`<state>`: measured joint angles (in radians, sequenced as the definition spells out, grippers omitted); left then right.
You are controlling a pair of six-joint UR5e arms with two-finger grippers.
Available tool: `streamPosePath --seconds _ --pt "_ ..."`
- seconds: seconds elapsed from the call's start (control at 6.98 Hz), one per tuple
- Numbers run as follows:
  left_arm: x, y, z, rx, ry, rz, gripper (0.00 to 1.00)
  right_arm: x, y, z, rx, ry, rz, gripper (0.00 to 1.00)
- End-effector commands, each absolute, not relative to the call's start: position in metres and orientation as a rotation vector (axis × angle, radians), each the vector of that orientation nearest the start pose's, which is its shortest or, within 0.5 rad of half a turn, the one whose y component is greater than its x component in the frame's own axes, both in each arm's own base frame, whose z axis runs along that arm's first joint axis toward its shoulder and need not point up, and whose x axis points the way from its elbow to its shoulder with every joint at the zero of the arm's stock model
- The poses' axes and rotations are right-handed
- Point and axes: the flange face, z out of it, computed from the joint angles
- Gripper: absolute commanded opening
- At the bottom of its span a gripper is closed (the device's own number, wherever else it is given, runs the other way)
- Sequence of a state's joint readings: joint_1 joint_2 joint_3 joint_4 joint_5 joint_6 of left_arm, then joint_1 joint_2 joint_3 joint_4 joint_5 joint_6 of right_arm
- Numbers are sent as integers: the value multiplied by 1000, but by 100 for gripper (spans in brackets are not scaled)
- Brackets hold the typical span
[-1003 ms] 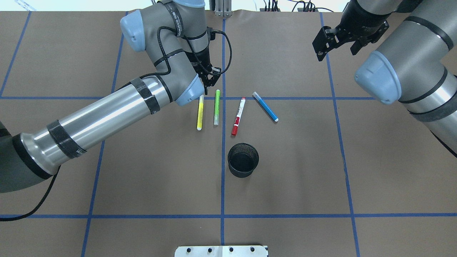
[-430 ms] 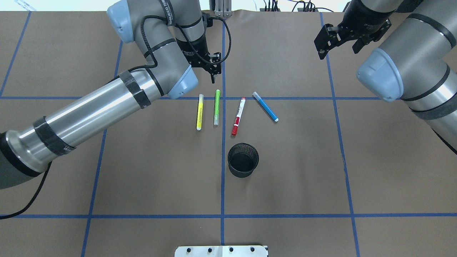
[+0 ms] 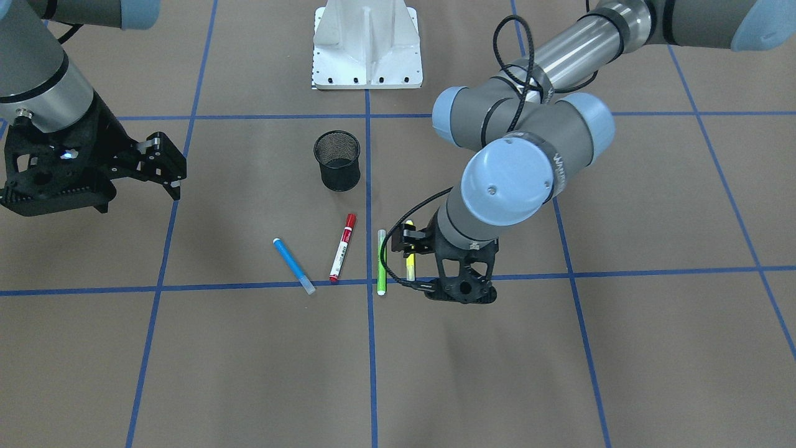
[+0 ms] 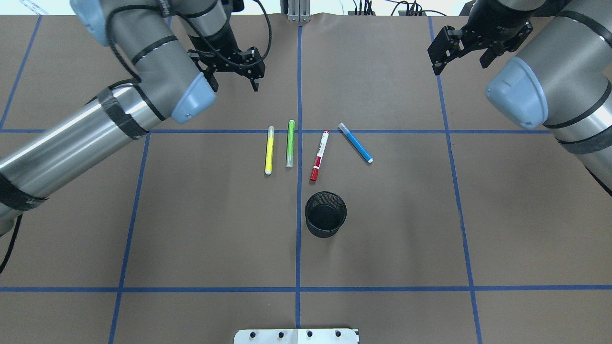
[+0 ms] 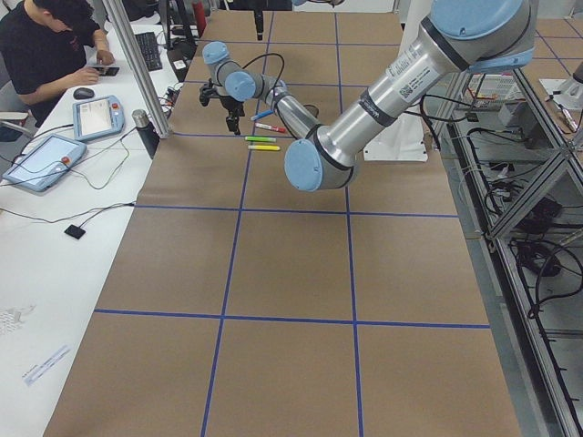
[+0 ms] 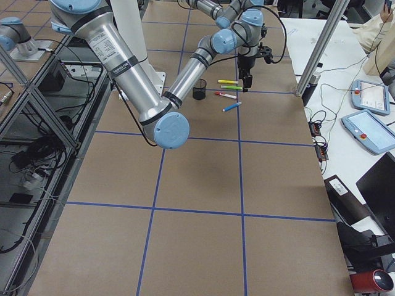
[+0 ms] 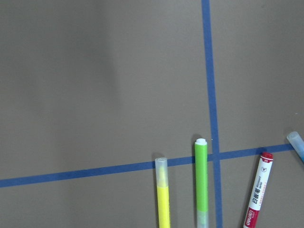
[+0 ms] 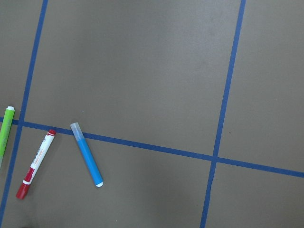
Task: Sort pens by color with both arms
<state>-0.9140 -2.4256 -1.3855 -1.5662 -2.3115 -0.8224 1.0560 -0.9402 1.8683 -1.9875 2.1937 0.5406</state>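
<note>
A: Since a second ago, what has shifted?
B: Only the left claw (image 4: 235, 82). It hung closed over the far tips of the yellow pen (image 4: 269, 150) and green pen (image 4: 290, 143). Now it has swung off to the robot's left and farther out, with its fingers spread and gripping nothing. No pen has budged.
A: And the layout, from the robot outward?
B: Nearest, the black mesh cup (image 4: 325, 214) stands upright on the counter (image 4: 382, 239). Beyond it the four pens lie in a row with their far ends at a blue tape line (image 4: 215, 131). Yellow and green are side by side, then comes the red pen (image 4: 319, 155), slightly tilted, then the blue pen (image 4: 355, 142), angled more. None of them touch.
A: Right claw?
B: The right claw (image 4: 460, 62) is farthest out, well apart from the pens — fingers apart, empty.
A: Any writing?
B: Dark print on the red pen's white barrel — too small to read.
</note>
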Motion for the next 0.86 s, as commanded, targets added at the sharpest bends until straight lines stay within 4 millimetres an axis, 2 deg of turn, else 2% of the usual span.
streamPosePath --seconds 0.0,0.29,0.43,0.57,0.72 --pt "318 -610 241 43 974 45 99 -223 -580 237 105 -761 -129 98" --pt "235 -588 285 144 948 60 99 -193 -604 272 84 -724 -104 99" --pt "207 -587 303 166 934 61 99 -181 -619 288 77 -711 -99 99" --pt "164 -595 326 210 907 84 99 -169 -643 313 105 -723 -79 99" --pt "125 -598 355 236 874 107 99 -157 -665 348 86 -770 -53 99"
